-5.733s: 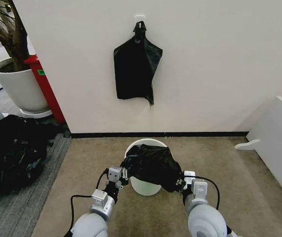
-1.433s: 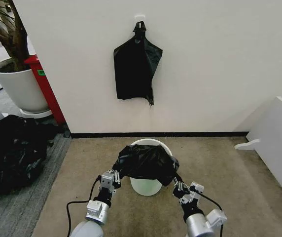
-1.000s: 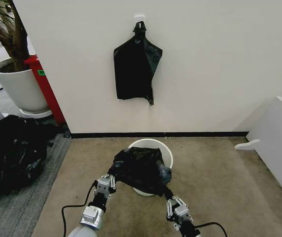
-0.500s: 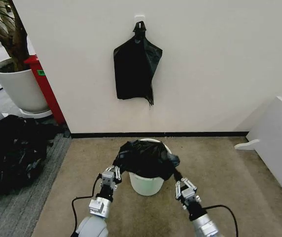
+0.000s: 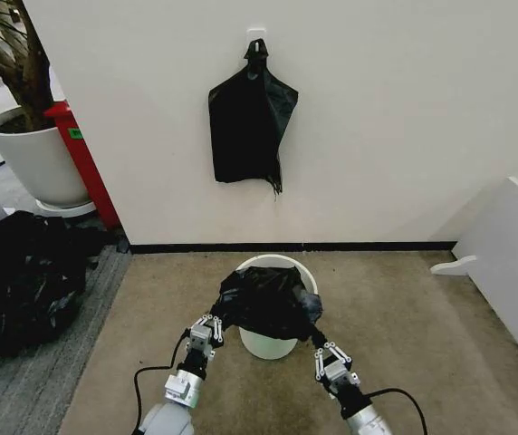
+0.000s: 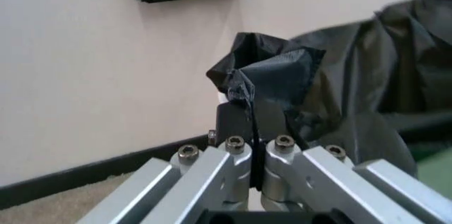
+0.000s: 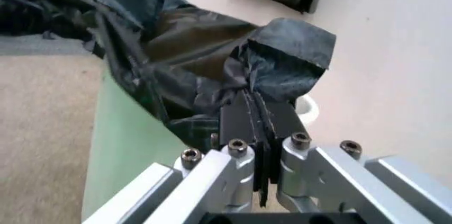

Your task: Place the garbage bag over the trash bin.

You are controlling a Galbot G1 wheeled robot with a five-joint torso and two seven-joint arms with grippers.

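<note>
Right tool pinching garbage bag

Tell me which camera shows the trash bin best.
The head view: the trash bin stands whole on the carpet, the garbage bag draped over its top. The right wrist view shows only its side wall under the bag. In the left wrist view, bag film hides it.

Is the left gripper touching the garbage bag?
Touching. The left wrist view shows the left gripper shut on a bunched edge of the garbage bag.
</note>
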